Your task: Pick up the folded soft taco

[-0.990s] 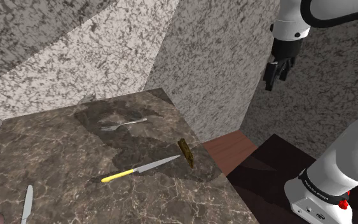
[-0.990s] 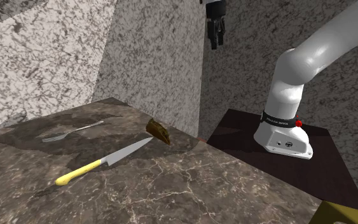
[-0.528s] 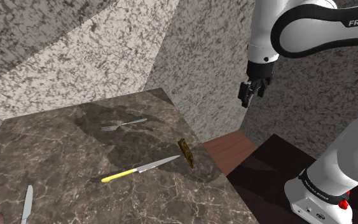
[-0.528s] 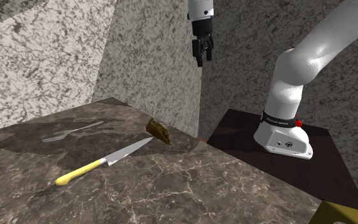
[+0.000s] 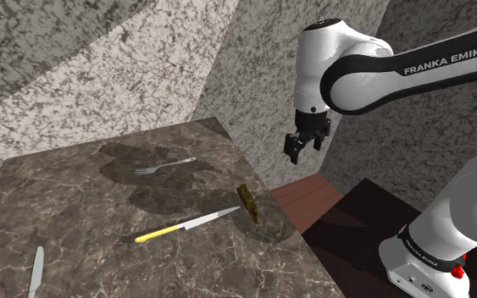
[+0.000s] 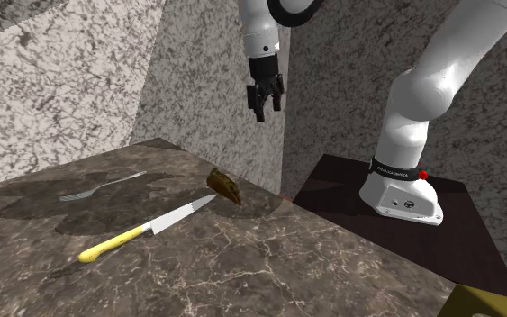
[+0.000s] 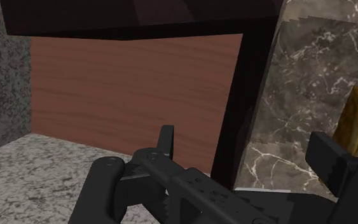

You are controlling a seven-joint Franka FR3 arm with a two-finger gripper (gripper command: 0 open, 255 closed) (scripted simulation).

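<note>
Brown folded soft taco [image 5: 248, 202] near dark marble table [image 5: 67, 212] edge, knife [image 5: 190, 224] tip just beside; tool [image 5: 296, 152] spread wide, empty, high beside that edge: bring over taco, straddle thin fold, descend clear of knife.

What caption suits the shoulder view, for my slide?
Open gripper in mid-air, apart from the taco on the counter.

Light is uneven. A broad faint shadow spreads over the marble counter [image 5: 58, 212] at the shoulder view's centre, around the fork [image 5: 165, 164] and up to the taco [image 5: 248, 203]; the wrist view's upper edge is dim
</note>
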